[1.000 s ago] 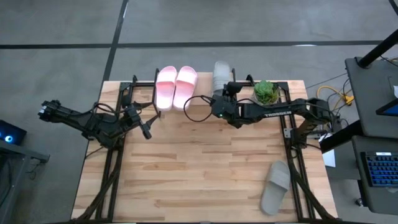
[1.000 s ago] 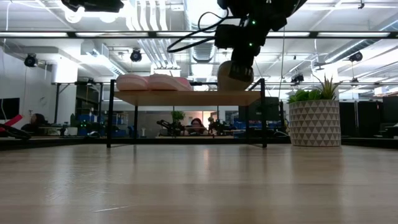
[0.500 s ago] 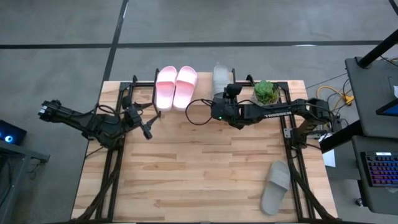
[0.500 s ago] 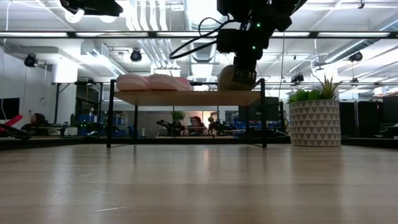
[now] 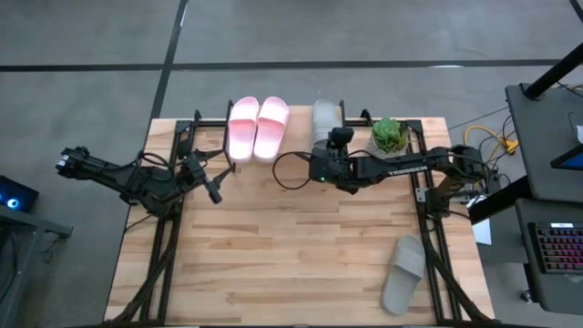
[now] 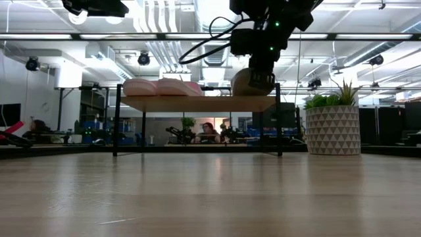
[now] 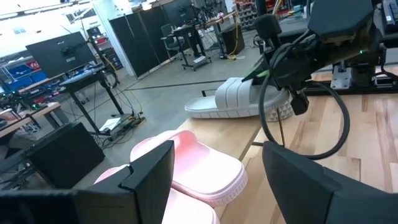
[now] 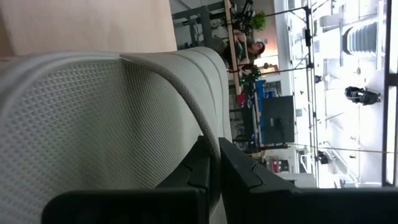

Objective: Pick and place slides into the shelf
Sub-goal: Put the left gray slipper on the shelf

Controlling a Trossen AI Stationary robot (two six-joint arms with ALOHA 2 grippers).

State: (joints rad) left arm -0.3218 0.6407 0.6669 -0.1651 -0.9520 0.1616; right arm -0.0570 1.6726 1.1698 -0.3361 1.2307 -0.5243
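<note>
- Pink pair of slides [image 5: 258,126] already lying side by side on the shelf [image 6: 197,103], toward its left end, at the far edge of the bench [image 5: 291,255]; counted as done.
- Grey slide on the shelf [image 5: 325,118] resting on the plank just right of the pink pair, with a narrow gap between, and near the potted plant [image 5: 390,134]; seen from the low camera sitting on the plank at the shelf's right end.
- Right gripper [image 5: 339,137] at the near end of that grey slide, fingers [image 8: 239,171] drawn close together on its strap edge; not released, so this third placement judged nearly complete but unfinished.
- Second grey slide [image 5: 403,272] lying on the bench near the front right corner, well apart from the shelf; untouched and left to fetch.
- Left gripper [image 5: 215,189] waiting over the bench toward the left edge, near the shelf's left legs, fingers [image 7: 152,171] apart and holding nothing.
- Judged overall: two of four stowed, a third set down but gripped, a fourth remaining.
- Room for the last slide judged tight: only a narrow stretch of plank showing between the grey slide and the shelf's right end.
</note>
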